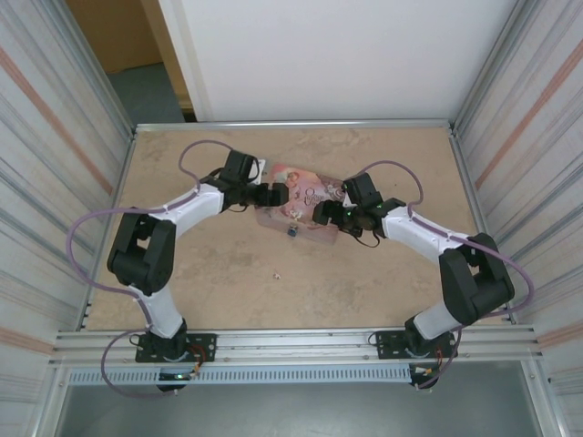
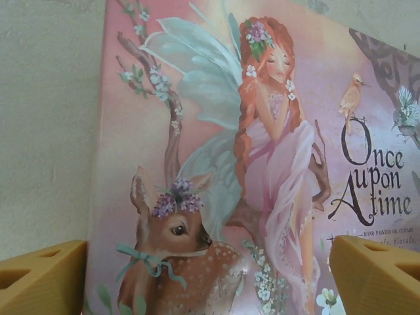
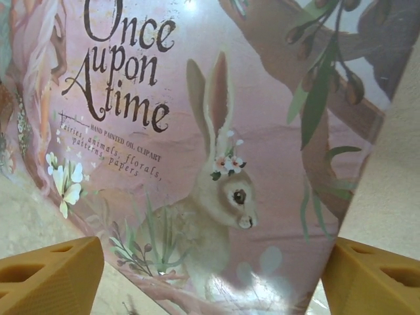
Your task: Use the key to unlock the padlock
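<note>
Top view: pink tin (image 1: pixel 296 202) lies flat near the middle of the table (image 1: pixel 228 291), set slightly askew. The padlock (image 1: pixel 293 231) is a tiny blue-teal item against the tin's near edge, roughly midway along it. It is too small to tell how its shackle stands, or whether it hangs from the tin or rests on the table.

Left arm (image 1: pixel 146 255) reaches in to the tin's left end and right arm (image 1: pixel 469 278) to its right end, so the tin sits between the two wrists.

Left wrist view: left jaws stand wide apart, gripping nothing. The tan fingertips (image 2: pixel 39 275) sit in the lower corners, with the fairy-and-fawn lid art between them.

Right wrist view: right jaws are likewise apart and grip nothing. Their fingertips (image 3: pixel 46 272) flank the rabbit and the "Once upon a time" lettering. Contact with the lid cannot be judged in either wrist view.

A pale speck (image 1: pixel 276 273) lies on the table, nearer than the padlock.
</note>
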Robot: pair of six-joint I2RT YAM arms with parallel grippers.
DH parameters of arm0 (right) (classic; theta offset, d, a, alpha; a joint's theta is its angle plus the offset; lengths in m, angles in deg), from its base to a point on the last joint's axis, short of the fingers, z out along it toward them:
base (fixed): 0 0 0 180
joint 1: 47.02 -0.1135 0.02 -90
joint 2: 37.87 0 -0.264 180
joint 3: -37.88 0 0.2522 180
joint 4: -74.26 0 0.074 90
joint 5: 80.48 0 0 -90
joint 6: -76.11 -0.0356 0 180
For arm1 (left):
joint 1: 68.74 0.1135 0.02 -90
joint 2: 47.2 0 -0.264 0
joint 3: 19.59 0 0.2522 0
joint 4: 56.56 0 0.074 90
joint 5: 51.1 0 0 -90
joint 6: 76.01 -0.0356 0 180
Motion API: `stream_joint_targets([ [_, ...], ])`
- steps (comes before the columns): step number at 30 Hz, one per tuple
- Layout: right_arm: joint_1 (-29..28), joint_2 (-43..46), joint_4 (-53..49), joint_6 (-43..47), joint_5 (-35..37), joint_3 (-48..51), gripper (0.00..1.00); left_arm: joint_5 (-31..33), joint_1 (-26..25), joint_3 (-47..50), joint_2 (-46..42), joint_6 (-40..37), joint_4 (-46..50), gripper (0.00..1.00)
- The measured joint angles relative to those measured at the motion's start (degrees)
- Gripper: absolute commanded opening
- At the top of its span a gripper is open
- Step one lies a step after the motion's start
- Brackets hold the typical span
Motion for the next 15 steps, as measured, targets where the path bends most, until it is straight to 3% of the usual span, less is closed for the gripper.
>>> stream_joint_targets([
  [9,-0.48,5.31,-2.27,2.32,5.77,0.50,0.91,-1.44,3.37,0.83,-5.27,1.42,1.51,0.99],
  [15,-2.58,11.98,-7.37,4.48,9.88,0.68,0.83,-0.26,4.83,4.39,-16.76,1.22,2.01,0.98],
])
